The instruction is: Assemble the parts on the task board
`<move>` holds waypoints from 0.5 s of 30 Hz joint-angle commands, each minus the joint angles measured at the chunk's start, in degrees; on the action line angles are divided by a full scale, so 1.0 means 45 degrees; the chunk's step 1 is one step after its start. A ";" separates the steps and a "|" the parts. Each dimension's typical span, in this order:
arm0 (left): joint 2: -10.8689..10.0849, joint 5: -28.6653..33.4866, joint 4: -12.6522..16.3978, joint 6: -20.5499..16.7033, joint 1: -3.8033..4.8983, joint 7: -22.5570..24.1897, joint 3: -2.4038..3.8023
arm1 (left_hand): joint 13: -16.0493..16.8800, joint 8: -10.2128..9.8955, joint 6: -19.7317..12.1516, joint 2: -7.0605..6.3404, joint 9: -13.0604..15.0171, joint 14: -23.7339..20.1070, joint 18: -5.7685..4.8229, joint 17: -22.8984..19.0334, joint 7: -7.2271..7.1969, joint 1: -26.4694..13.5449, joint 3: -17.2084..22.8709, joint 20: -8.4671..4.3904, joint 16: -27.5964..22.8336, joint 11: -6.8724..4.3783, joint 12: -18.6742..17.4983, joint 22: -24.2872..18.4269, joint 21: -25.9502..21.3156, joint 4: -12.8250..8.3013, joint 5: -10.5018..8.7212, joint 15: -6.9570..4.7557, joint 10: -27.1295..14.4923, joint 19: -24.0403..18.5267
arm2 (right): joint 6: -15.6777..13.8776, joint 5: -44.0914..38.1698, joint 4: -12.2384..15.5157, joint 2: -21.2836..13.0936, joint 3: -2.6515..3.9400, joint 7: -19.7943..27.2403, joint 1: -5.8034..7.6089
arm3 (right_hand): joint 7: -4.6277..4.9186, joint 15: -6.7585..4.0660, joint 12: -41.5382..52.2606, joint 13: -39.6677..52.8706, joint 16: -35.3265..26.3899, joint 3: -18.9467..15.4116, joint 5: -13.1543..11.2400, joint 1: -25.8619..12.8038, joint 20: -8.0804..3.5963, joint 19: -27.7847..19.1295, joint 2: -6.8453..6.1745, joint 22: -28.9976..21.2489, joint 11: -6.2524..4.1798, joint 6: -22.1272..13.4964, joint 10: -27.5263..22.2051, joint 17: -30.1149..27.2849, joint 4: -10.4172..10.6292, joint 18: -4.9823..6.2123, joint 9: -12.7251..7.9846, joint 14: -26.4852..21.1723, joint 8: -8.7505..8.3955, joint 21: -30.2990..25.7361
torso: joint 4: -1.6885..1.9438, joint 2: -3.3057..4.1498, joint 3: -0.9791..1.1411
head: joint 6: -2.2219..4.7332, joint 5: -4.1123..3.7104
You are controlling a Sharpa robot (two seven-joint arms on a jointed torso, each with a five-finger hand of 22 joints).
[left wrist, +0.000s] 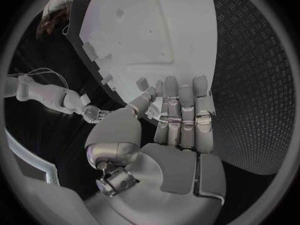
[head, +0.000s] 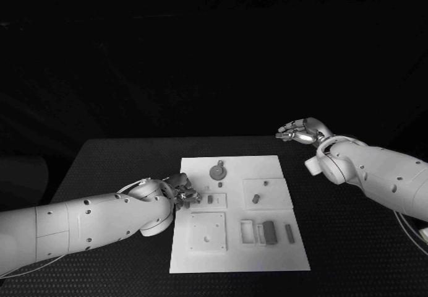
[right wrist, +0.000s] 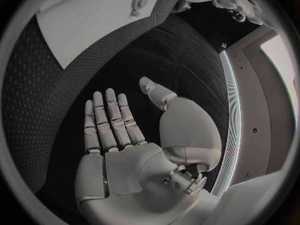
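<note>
Table (head: 116, 154) is black and has a fine dotted surface. From the left side comes the left arm (head: 80, 223), lying low over the table and reaching to the left edge of the task board (head: 268, 253). The left hand (head: 181, 190) is at this edge, just beside the small raised square (head: 212, 199) with a grey part (head: 210, 199) in it. In the left wrist view the left hand (left wrist: 178, 120) has straight fingers (left wrist: 185, 110) lying close together, with their tips near a small grey part (left wrist: 143, 83) at the board's edge (left wrist: 150, 35); whether they touch or hold it, I cannot tell.

The task board is a white plate in the middle of the table. Near its far end lies a round grey part (head: 218, 171). To the right of the middle there is a second raised square (head: 262, 192) with a small grey part (head: 256, 198) on it. Nearer to the robot there is a bigger square plate (head: 206, 232) at the left, and to the right of it some grey and white parts (head: 268, 232) lying side by side.

On the right, the right arm (head: 375, 176) is raised over the table, well apart from the board. The right hand (head: 302, 131) is beyond the board's far right corner. In the right wrist view this hand (right wrist: 115, 130) is flat, its fingers (right wrist: 106, 112) stretched and a little apart, with the thumb (right wrist: 156, 91) out to the side, and it holds nothing.
</note>
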 commanded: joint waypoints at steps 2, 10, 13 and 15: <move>0.0045 -0.0002 0.0051 0.0684 -0.0071 -0.0163 -0.0053 | 0.0049 0.0017 0.0142 -0.0045 0.0009 0.0040 0.0166 0.0021 -0.0038 -0.0066 0.0041 -0.0124 0.0088 -0.0058 -0.0071 0.0302 0.0112 0.0094 0.0206 -0.0085 0.0128 0.0004 | 0.0204 0.0013 0.0017 -0.0001 0.0002 0.0167 -0.0004 | -0.0002 -0.0010 -0.0043 -0.0024 -0.0063 -0.0032 0.0024 0.0110 -0.0046 -0.0018 0.0055 0.0019 -0.0013 -0.0096 -0.0072 0.0015 0.0008 -0.0177 -0.0014 -0.0074 0.0069 -0.0072 | 0.0000 0.0004 -0.0006 | -0.0026 -0.0002; 0.0060 -0.0002 0.0017 0.0782 -0.0072 -0.0223 -0.0053 | 0.0165 -0.0064 0.0238 -0.0109 0.0039 0.0043 0.0141 0.0045 -0.0057 -0.0405 -0.0012 -0.0152 0.0144 -0.0075 -0.0074 0.0301 0.0204 0.0262 0.0509 -0.0107 0.0165 -0.0011 | 0.0214 0.0018 0.0033 -0.0009 0.0002 0.0166 -0.0004 | 0.0000 -0.0008 -0.0044 -0.0029 -0.0068 -0.0034 0.0024 0.0107 -0.0046 -0.0016 0.0055 0.0027 -0.0009 -0.0102 -0.0075 0.0021 0.0010 -0.0178 -0.0020 -0.0076 0.0070 -0.0081 | 0.0001 0.0003 -0.0002 | -0.0011 0.0011; 0.0056 -0.0002 0.0018 0.0773 -0.0072 -0.0240 -0.0053 | 0.0218 -0.0071 0.0287 -0.0135 0.0055 0.0061 0.0143 0.0065 -0.0075 -0.0515 -0.0039 -0.0168 0.0187 -0.0094 -0.0047 0.0305 0.0242 0.0306 0.0520 -0.0119 0.0196 0.0000 | 0.0261 0.0019 0.0043 -0.0023 0.0002 0.0167 -0.0004 | 0.0001 -0.0008 -0.0044 -0.0030 -0.0069 -0.0035 0.0023 0.0107 -0.0046 -0.0016 0.0053 0.0029 -0.0008 -0.0105 -0.0076 0.0023 0.0010 -0.0178 -0.0022 -0.0077 0.0070 -0.0084 | -0.0001 0.0005 0.0000 | -0.0022 0.0012; 0.0056 -0.0002 0.0007 0.0783 -0.0072 -0.0248 -0.0053 | 0.0243 -0.0078 0.0303 -0.0180 0.0062 0.0063 0.0143 0.0074 -0.0082 -0.0565 -0.0054 -0.0173 0.0203 -0.0101 -0.0037 0.0306 0.0259 0.0318 0.0520 -0.0125 0.0201 0.0001 | 0.0309 0.0018 0.0056 -0.0029 0.0002 0.0177 -0.0004 | 0.0001 -0.0007 -0.0045 -0.0032 -0.0072 -0.0035 0.0024 0.0108 -0.0047 -0.0015 0.0051 0.0032 -0.0007 -0.0107 -0.0079 0.0026 0.0009 -0.0178 -0.0025 -0.0079 0.0070 -0.0088 | -0.0002 0.0005 0.0003 | -0.0023 0.0013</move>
